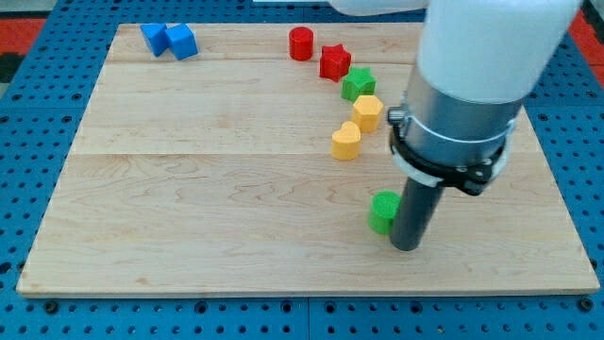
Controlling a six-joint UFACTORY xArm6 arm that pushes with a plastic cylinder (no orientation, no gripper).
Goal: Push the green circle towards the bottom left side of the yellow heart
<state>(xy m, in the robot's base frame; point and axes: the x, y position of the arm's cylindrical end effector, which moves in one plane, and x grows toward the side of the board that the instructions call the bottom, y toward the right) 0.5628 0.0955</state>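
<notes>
wood board [189, 189] w/ 2 blue, 2 red, 2 green, 2 yellow blocks.

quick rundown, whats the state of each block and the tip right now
green circle: upright, against my tip's left side
my tip: down on the board, right of the green circle
yellow heart: flat, free, above the green circle
yellow hexagon: next to the green star
green star: beside the red star
red star: free
red cylinder: upright
two blue blocks: touching, top left
</notes>
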